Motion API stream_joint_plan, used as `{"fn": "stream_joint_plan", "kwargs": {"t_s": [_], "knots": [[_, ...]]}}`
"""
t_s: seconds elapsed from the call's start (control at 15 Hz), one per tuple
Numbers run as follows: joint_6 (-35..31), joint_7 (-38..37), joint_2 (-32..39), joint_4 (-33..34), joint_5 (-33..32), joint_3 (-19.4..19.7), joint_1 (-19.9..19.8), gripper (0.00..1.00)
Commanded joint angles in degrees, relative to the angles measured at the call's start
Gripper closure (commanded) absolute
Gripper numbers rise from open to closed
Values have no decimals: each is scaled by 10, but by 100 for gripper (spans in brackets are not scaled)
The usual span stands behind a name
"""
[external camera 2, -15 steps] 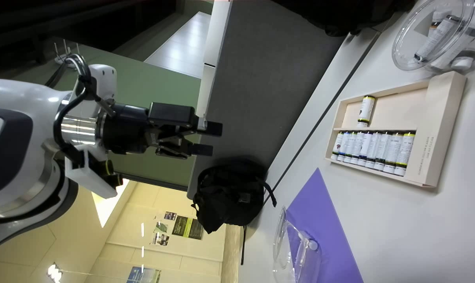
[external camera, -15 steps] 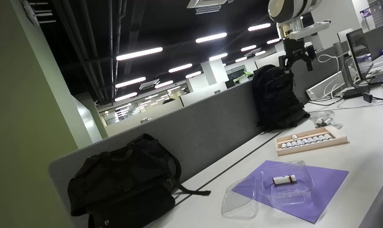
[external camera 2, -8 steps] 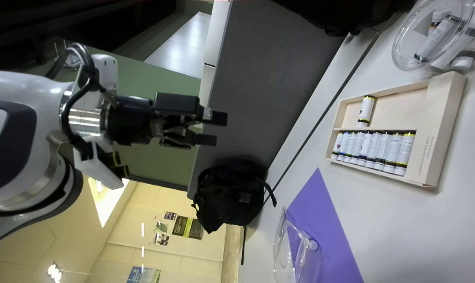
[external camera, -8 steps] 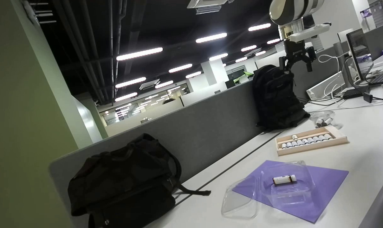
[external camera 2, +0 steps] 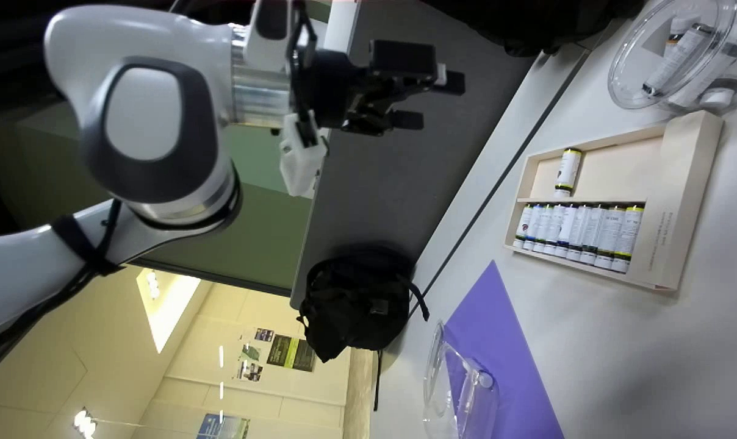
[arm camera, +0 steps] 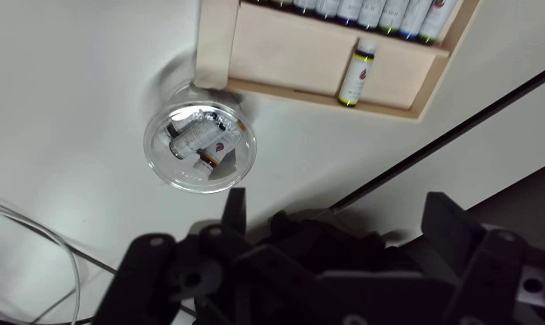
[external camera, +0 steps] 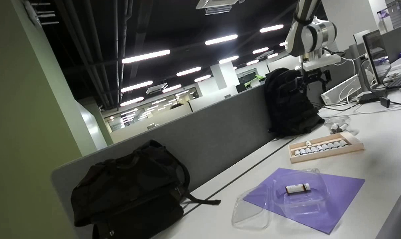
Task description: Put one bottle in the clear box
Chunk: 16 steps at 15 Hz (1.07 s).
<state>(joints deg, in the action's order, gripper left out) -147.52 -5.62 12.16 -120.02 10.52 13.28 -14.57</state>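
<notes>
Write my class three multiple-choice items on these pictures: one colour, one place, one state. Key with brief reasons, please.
1. What colour is the sheet?
A green; B purple; C red

2. Where is the clear box?
A on the sheet; B in a tray; C on a backpack

3. The gripper is:
A shut on a bottle; B shut, empty; C open

1 B: both exterior views show purple.
2 A: its base lies on the sheet.
3 C: the wrist view shows its jaws apart.

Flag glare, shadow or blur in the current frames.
Wrist view: pincer dark and out of focus, glare on the round clear bowl, soft shadow at its upper left; in an exterior view: ceiling lights blown out, clear box faint against the purple sheet.
</notes>
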Motion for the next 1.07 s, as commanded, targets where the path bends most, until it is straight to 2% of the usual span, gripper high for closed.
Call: {"fn": "stream_joint_plan", "kwargs": {"t_s": [0.0,0.13,0.2,0.33,0.67,0.87,1.0], "knots": [[13,-42,132,137,18,-3,-5,0],[60,-72,176,200,8,0,0,0],[13,-33,131,123,9,-6,-4,0],[35,-48,169,171,8,-7,-4,0],[56,-61,184,195,10,-8,-2,0],[68,-52,211,207,41,-38,-7,0],[50,-31,226,203,66,-63,-13,0]]}}
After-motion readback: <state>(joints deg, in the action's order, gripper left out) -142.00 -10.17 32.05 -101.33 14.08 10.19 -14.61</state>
